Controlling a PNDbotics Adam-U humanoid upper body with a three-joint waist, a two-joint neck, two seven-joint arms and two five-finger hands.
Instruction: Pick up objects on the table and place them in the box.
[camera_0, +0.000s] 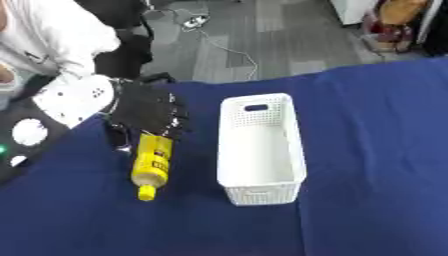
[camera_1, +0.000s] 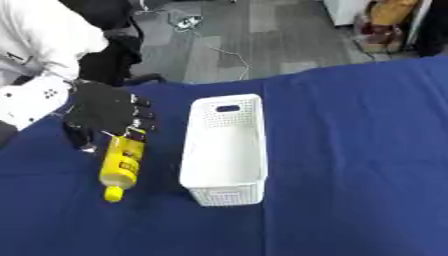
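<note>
A yellow bottle (camera_0: 151, 165) with a yellow cap lies on the blue table, cap toward me, just left of the white box (camera_0: 260, 150). My left hand (camera_0: 147, 113), black, comes in from the upper left and covers the bottle's far end, its fingers stretched out to the right past it. Whether the bottle rests on the cloth or is raised at that end cannot be told. The box is a perforated rectangular basket, and nothing shows inside it. My right hand is in neither view.
The blue cloth (camera_0: 376, 150) covers the table, with its far edge running across the top of the views. Beyond it lie grey floor and a cable (camera_0: 229, 50). A person in white (camera_0: 52, 35) stands at the upper left.
</note>
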